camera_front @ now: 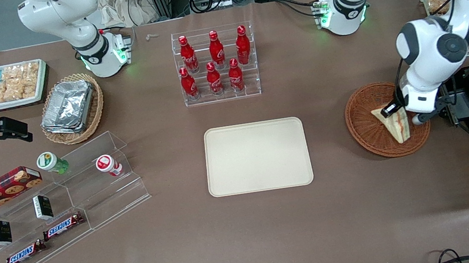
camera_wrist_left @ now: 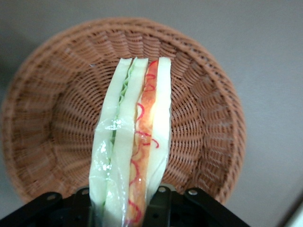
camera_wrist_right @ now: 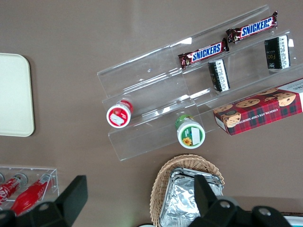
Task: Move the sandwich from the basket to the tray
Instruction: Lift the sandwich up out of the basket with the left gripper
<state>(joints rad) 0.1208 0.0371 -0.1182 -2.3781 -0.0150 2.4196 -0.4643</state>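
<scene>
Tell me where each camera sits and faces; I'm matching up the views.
Front view: high, facing both arms; tool at the sandwich in the basket.
Left wrist view: looks down the tool at the sandwich and basket.
Right wrist view: looks down at the snack shelf.
Both share the tray.

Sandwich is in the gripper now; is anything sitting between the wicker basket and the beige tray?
Nothing visible. The gripper holds the clear-wrapped triangular sandwich over the round reddish-brown wicker basket; only bare brown table lies between it and the empty cream-beige rectangular tray.

"SNICKERS" on two candy bars [camera_wrist_right: 201, 53]; cookie box [camera_wrist_right: 259, 111] probably "CHOCOLATE".
</scene>
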